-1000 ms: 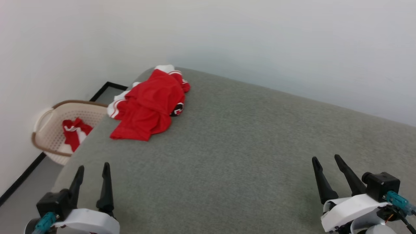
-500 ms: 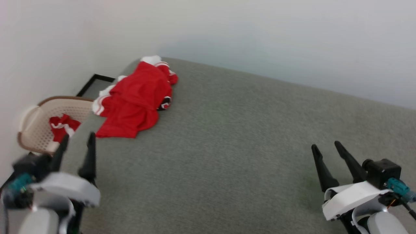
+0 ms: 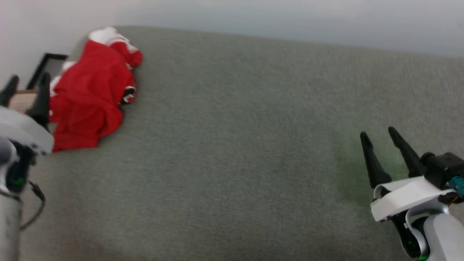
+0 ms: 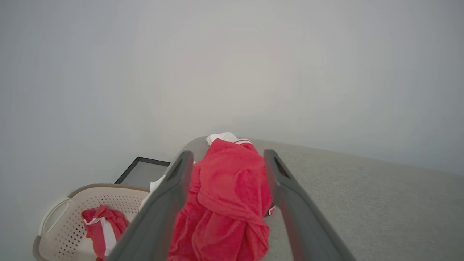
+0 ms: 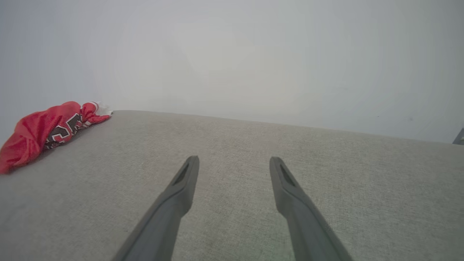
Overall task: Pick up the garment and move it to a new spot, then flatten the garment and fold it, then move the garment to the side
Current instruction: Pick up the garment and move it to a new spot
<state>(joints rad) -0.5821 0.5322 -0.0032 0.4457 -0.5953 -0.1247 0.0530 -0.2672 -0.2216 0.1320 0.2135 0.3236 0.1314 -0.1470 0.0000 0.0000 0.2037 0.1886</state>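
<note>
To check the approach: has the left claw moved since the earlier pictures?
Yes. Against the garment, still at the corner of the grey surface, the left claw has moved forward, up beside it.

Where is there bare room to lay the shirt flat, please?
The grey fabric surface lies bare from the crumpled red-and-white shirt at its far left corner across to the right end effector. That corner, by the left end effector, is crowded.
</note>
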